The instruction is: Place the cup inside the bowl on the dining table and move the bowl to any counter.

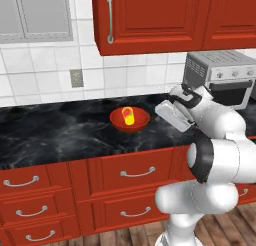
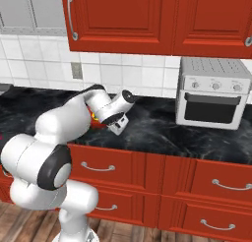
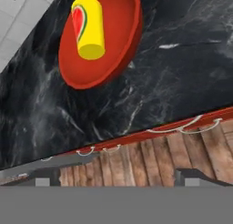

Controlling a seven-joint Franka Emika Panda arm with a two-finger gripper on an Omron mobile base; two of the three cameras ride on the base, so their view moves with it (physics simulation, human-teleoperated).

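Note:
The red-orange bowl [image 1: 140,121] rests on the black marble counter [image 1: 60,132] over red drawers. Inside it is the small yellow cup [image 1: 128,115] with its red patch. In the hand view the bowl [image 3: 119,41] lies at the upper left, with the cup [image 3: 90,31] within it. My gripper [image 1: 165,111] hovers just right of the bowl, a little above the counter, clear of both. Seen from the hand, the gripper [image 3: 119,178] is open with its fingers wide apart and nothing between them. The arm hides most of the bowl in the right base view. The dining table is out of view.
A silver toaster oven [image 1: 220,77] stands on the counter to the right of my arm. Red wall cabinets [image 1: 165,17] hang above, low over the worktop. Drawers with curved handles [image 1: 137,172] sit below, and wooden floor [image 3: 154,159] lies past the counter's front edge.

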